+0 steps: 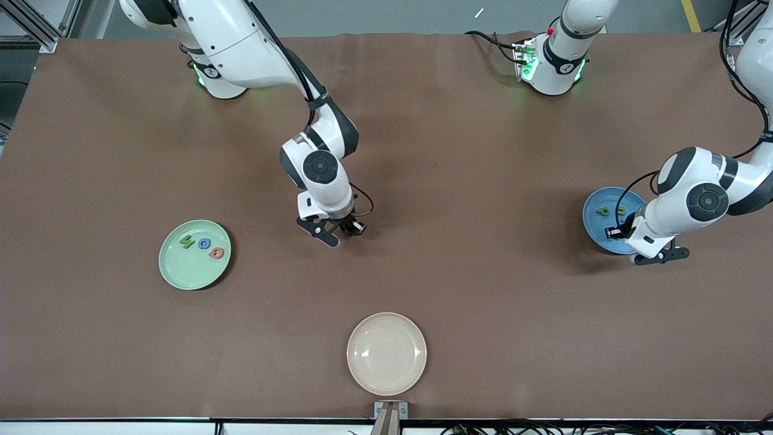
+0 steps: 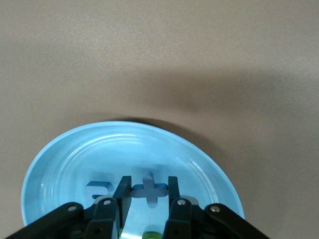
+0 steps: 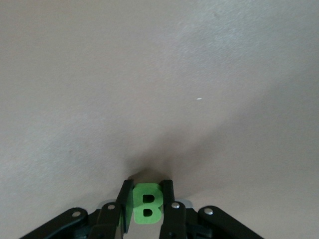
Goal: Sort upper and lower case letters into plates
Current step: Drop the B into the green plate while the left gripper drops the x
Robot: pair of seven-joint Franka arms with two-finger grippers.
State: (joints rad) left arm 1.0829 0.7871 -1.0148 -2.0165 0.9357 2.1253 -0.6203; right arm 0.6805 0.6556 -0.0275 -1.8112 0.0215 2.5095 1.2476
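Cream plate (image 1: 386,353) nearest. Light green plate (image 1: 194,254) holding three letters (image 1: 205,244). Right claw (image 3: 145,205) at mid-counter (image 1: 471,290) — pinching green "B" (image 3: 146,204). Left claw (image 2: 145,196) over blue plate (image 2: 70,154) — clamped on blue "x" (image 2: 149,189).

Brown table cover (image 1: 459,181), matte, faintly creased. Grey floor (image 1: 392,15) along the robots' side, with one yellow line (image 1: 691,15). Aluminium frame (image 1: 36,24) at a corner. Cables (image 1: 604,428) along the camera-side edge.
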